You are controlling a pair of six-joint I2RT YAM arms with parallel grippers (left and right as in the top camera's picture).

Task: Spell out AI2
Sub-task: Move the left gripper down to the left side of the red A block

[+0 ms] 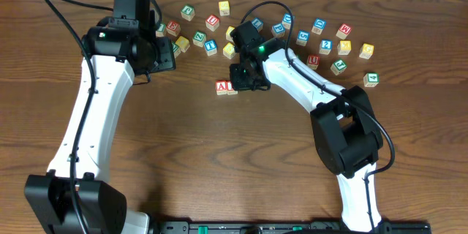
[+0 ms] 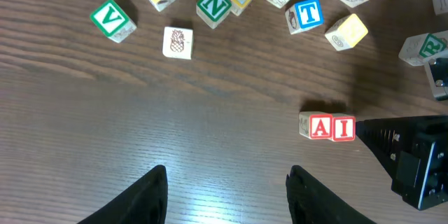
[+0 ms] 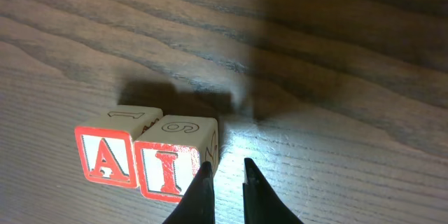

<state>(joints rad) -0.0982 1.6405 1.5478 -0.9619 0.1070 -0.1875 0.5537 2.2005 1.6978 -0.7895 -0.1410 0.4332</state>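
Your A cube [image 3: 105, 157] and I cube [image 3: 171, 168] stand side by side and touching on the table [image 3: 336, 56]. Both are pale wood with square edges and carry red letters in red frames. The right gripper [image 3: 227, 166] is just beside the I cube, at the side away from the A. Its dark fingers are almost closed, with only a thin gap and nothing between them. The left gripper [image 2: 225, 182] hovers near, its fingers wide apart and empty. The other cubes [image 1: 224, 7] lie scattered further back on the dark grained wood; which of them carries the 2 you cannot tell
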